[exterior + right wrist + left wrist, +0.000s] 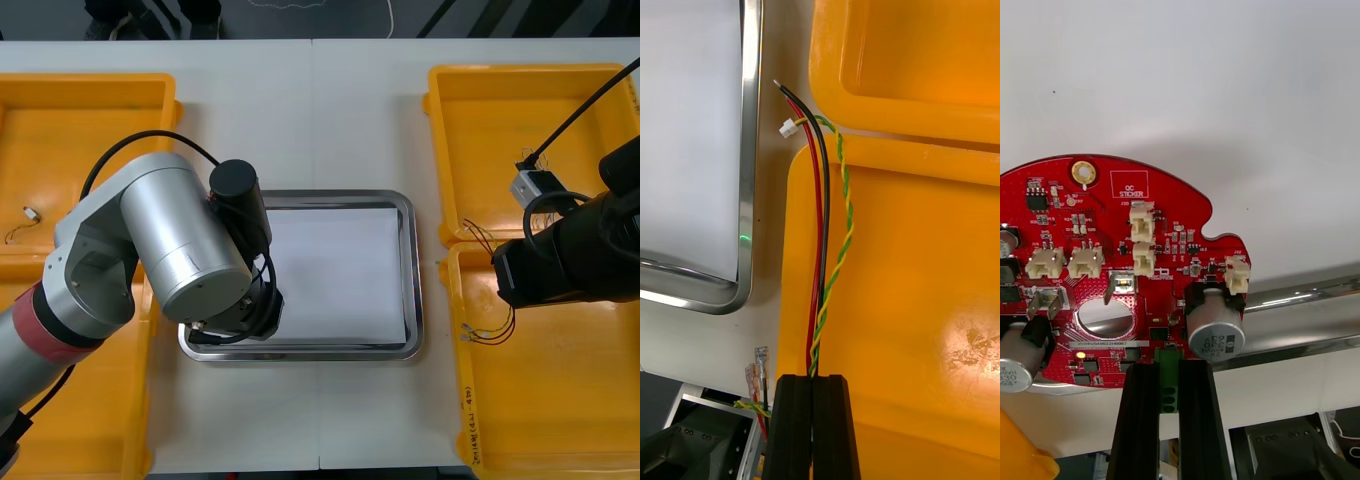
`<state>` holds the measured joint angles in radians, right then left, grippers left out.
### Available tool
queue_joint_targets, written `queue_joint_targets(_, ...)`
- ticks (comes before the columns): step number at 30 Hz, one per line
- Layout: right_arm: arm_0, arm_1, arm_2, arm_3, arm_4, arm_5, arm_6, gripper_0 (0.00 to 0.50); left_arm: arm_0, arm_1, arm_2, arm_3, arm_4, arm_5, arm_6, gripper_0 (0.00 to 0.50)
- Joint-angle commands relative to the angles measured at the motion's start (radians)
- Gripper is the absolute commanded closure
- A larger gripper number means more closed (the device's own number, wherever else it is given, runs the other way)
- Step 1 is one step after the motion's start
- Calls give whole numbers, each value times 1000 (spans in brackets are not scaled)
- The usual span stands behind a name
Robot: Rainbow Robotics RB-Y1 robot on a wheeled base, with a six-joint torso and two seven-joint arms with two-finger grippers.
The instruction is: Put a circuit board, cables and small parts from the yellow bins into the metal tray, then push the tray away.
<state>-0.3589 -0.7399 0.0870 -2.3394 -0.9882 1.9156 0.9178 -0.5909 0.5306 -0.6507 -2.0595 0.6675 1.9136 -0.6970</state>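
Note:
A round red circuit board (pixel 1112 247) is held by its green connector between the fingers of my left gripper (pixel 1169 371), which is shut on it. The board hangs over the white inside and near rim (pixel 1300 296) of the metal tray (pixel 410 270). In the front view my left arm (pixel 190 250) covers the tray's far left corner. My right gripper (pixel 814 382) is shut on a bundle of cables (pixel 822 225): red, black and a twisted yellow-green pair. The bundle's free ends reach past the bin's edge towards the tray (pixel 745 187). Its thin wires (pixel 478 238) show beside my right arm (pixel 570 250).
Two yellow bins (pixel 520 120) (pixel 560 400) stand at the right and two (pixel 90 150) at the left. A small metal part (pixel 30 212) lies in the far left bin. A strip of bare table (pixel 435 300) separates the tray from the right bins.

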Motion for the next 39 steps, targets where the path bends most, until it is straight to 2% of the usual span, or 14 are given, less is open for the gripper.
queue_joint_targets(1,-25,-22,14,-29,6,4,21,500,-38,-31,-43,6,-26,6,-84,500)
queue_joint_targets(10,-25,-22,14,-29,6,4,21,500,-26,-69,-44,73,-46,6,-121,500)
queue_joint_targets(21,-25,-22,14,-29,6,4,21,500,13,-87,-43,79,-103,6,-165,500)
queue_joint_targets(26,-25,-22,14,-29,6,4,21,500,13,-101,-43,124,-109,6,-185,500)
queue_joint_targets(35,-25,-22,14,-29,6,4,21,500,23,-109,-44,127,-111,6,-197,499)
queue_joint_targets(39,-25,-22,14,-29,6,4,21,500,28,-112,-44,127,-115,6,-200,477)
